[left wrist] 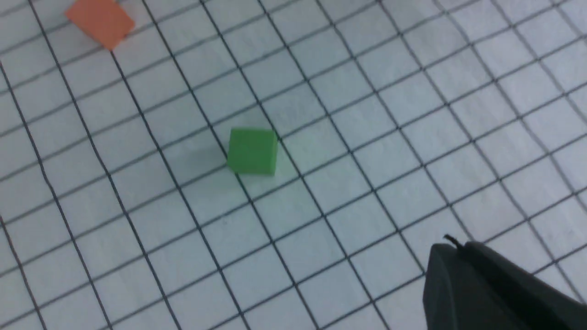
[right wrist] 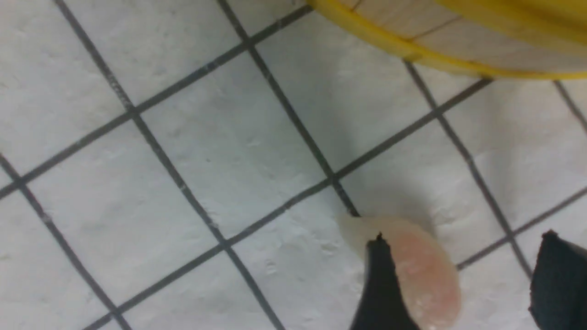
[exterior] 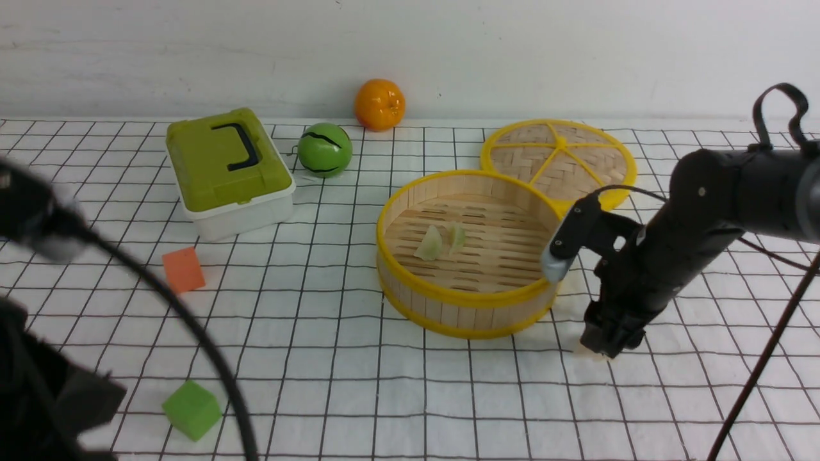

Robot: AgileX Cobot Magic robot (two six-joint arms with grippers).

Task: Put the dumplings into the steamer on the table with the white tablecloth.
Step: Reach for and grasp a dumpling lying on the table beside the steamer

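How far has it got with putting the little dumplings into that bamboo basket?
Done: two pale green dumplings lie inside the steamer. In hand: the right end effector stands open over a pink dumpling on the tablecloth beside the steamer, not yet gripped. Left: lifting that one in; any further dumpling is out of sight.
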